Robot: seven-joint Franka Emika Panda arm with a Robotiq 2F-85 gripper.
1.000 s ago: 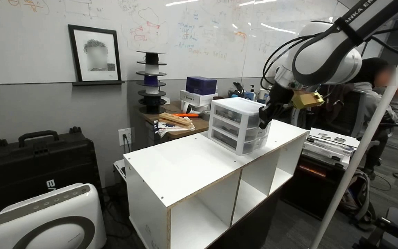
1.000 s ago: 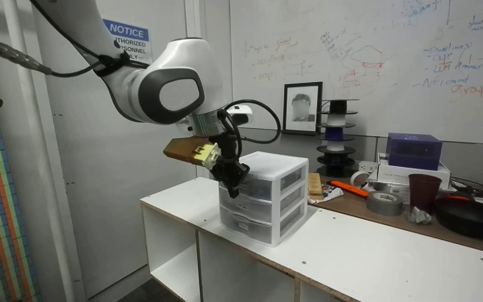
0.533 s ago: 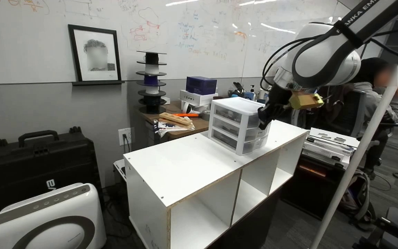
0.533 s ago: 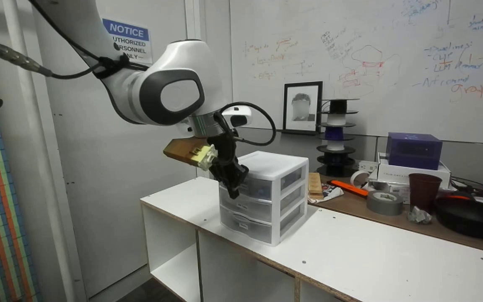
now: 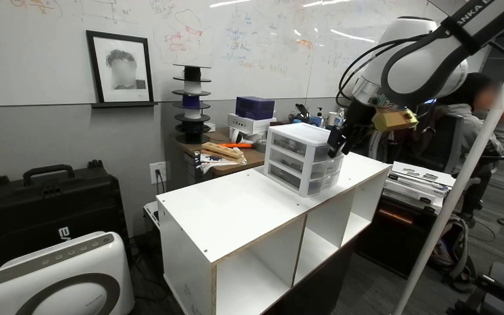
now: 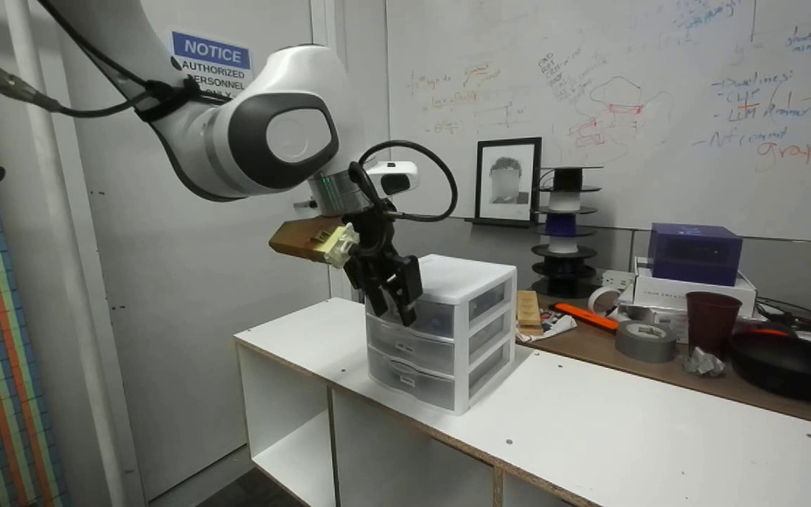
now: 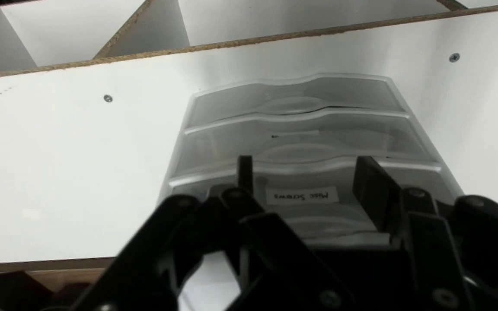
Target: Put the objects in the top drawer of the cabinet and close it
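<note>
The cabinet (image 5: 302, 133), a small white unit with translucent drawers, stands on the white shelf unit. Its top drawer (image 6: 434, 318), labelled "Misc Screws" in the wrist view, looks pushed in level with the drawers below. My gripper (image 6: 395, 315) is in front of that drawer, pointing down at a tilt. In the wrist view the gripper (image 7: 306, 175) is open, its dark fingers framing the label with nothing between them. Whether a fingertip touches the drawer front I cannot tell. The objects are hidden or out of view; only dim shapes show through the cabinet's side.
The cabinet rests on a white open-cubby shelf unit (image 5: 234, 205). Behind it a brown desk holds an orange-handled tool (image 6: 588, 317), a tape roll (image 6: 646, 341), a dark red cup (image 6: 712, 324) and a black pan (image 6: 793, 362). A pale pole (image 5: 457, 192) stands near the arm.
The gripper has gone from shut to open. It has risen a little and backed slightly away from the drawer front. The cabinet has stayed in place.
</note>
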